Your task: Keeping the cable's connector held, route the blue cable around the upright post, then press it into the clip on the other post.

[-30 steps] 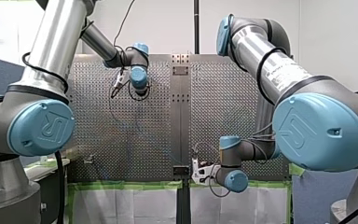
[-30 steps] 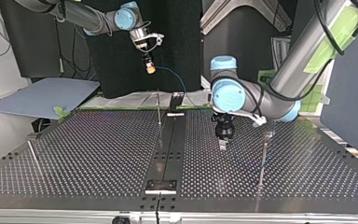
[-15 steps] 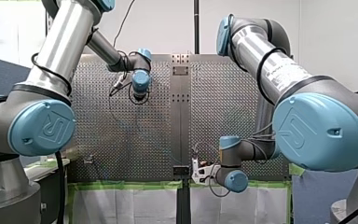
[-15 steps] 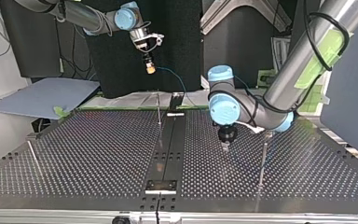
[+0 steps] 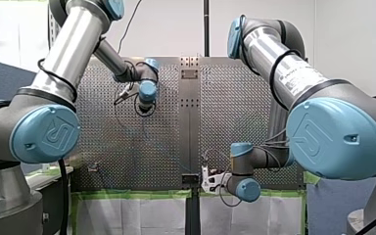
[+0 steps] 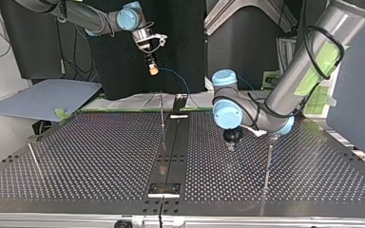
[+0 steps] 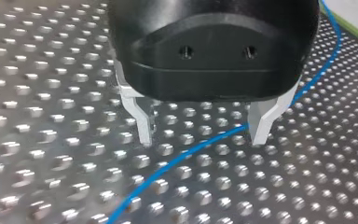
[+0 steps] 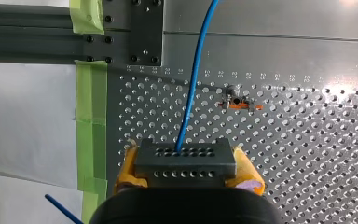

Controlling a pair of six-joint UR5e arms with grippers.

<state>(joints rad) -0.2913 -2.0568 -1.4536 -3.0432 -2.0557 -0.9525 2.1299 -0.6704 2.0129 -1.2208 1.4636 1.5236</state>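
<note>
One connector (image 8: 185, 157) in right end effector (image 8: 187, 169), blue cable (image 7: 186, 156) between left fingers (image 7: 141, 119)

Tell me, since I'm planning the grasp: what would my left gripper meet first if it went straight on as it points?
Likely the blue cable, lying on the perforated table between my left gripper's open fingers; depth is unclear.

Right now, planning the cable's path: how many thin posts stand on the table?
3 posts, by the top view: one at the back beside the middle strip, one at the right near my left gripper, one near the left edge. Others may be hidden.
</note>
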